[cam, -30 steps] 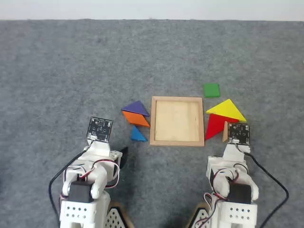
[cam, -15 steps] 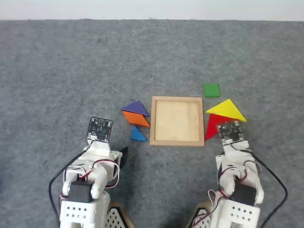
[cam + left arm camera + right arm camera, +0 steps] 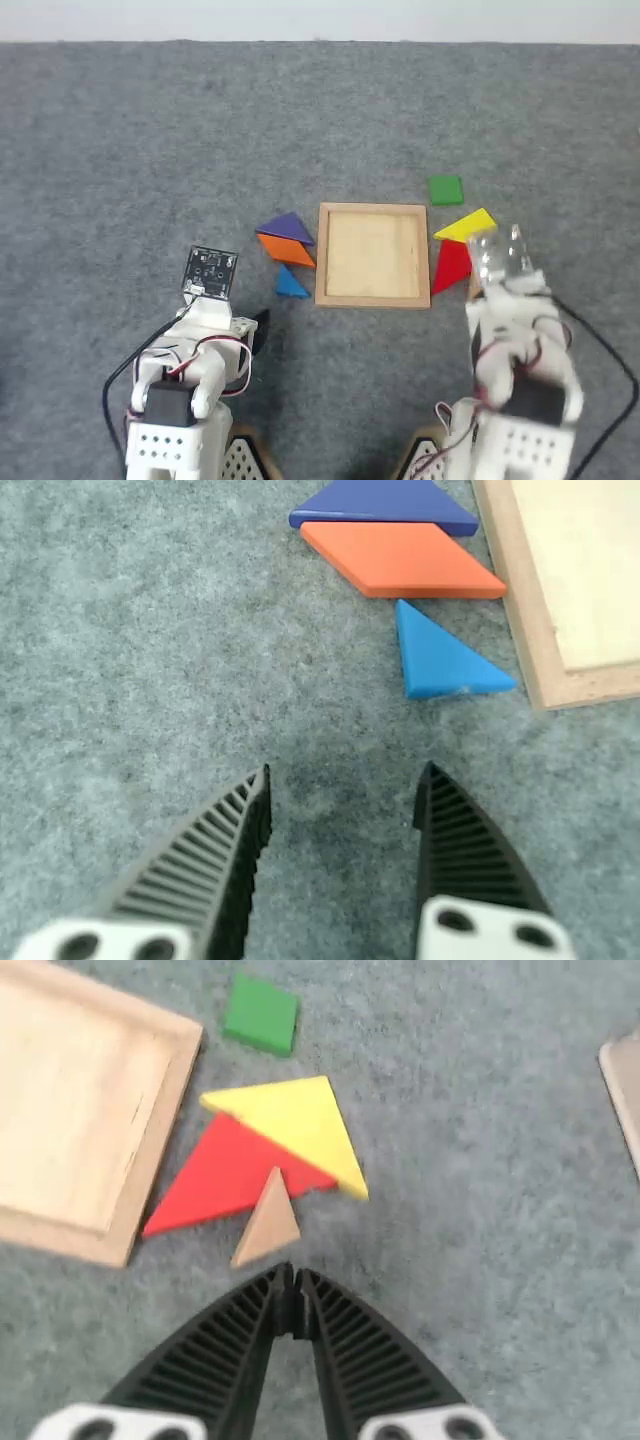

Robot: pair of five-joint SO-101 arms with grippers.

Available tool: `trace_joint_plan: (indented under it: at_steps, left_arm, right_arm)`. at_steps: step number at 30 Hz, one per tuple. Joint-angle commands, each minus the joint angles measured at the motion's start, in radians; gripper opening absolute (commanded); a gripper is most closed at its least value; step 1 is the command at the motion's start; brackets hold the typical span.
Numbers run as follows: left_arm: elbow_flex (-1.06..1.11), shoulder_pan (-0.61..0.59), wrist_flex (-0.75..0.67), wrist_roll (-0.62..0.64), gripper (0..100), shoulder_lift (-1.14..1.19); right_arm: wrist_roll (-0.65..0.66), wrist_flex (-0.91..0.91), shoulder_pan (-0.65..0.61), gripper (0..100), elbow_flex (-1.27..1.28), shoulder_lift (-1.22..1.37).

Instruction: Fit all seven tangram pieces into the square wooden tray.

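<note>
The square wooden tray [image 3: 372,208] lies mid-table on the grey mat. Left of it lie a purple triangle [image 3: 286,226], an orange parallelogram [image 3: 286,249] and a small blue triangle [image 3: 291,284]. To its right are a green square [image 3: 446,189], a yellow triangle [image 3: 465,225] and a red triangle [image 3: 450,264]. My left gripper [image 3: 346,780] is open over bare mat, short of the blue triangle [image 3: 440,665]. My right gripper [image 3: 290,1278] is shut near a small tan triangle [image 3: 268,1222], which touches the red triangle [image 3: 215,1188].
Grey mat covers the whole table. The right arm [image 3: 515,330] stands raised over the pieces right of the tray and hides part of the yellow one. A pale edge [image 3: 625,1080] shows at the side of the right wrist view. The tray rim [image 3: 150,1160] lies beside the red triangle.
The right arm has risen and swung towards the yellow triangle, now covering part of it and the tan piece in the high view. The left arm has not moved.
</note>
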Motion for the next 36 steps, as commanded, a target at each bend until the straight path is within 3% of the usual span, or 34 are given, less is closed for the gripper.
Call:
trace_joint_plan:
  at_steps: [1,7,10,12,18,30,36]
  left_arm:
    - [-0.013,-0.002,0.003,0.009,23,-0.021]
    - [-0.013,-0.002,0.003,0.009,23,-0.021]
    - [-0.013,-0.002,0.003,0.009,23,-0.021]
    - [-0.013,-0.002,0.003,0.009,23,-0.021]
    - [-0.013,-0.002,0.003,0.009,23,-0.021]
    - [-0.013,-0.002,0.003,0.009,23,-0.021]
    - [-0.013,-0.002,0.003,0.009,23,-0.021]
  right_arm:
    - [-0.091,-0.110,-0.013,0.6,-0.209,0.423]
    - [-0.330,-0.147,-0.044,0.6,-0.605,1.066]
    - [-0.336,-0.130,-0.091,4.3,-0.787,1.326]
    - [-0.252,-0.073,-0.120,9.4,-0.919,1.468]
    - [0.176,0.088,-0.171,21.7,-1.240,1.712]
    - [0.674,0.165,-0.150,25.9,-1.364,1.853]
    - [0.789,0.183,-0.130,25.9,-1.370,1.906]
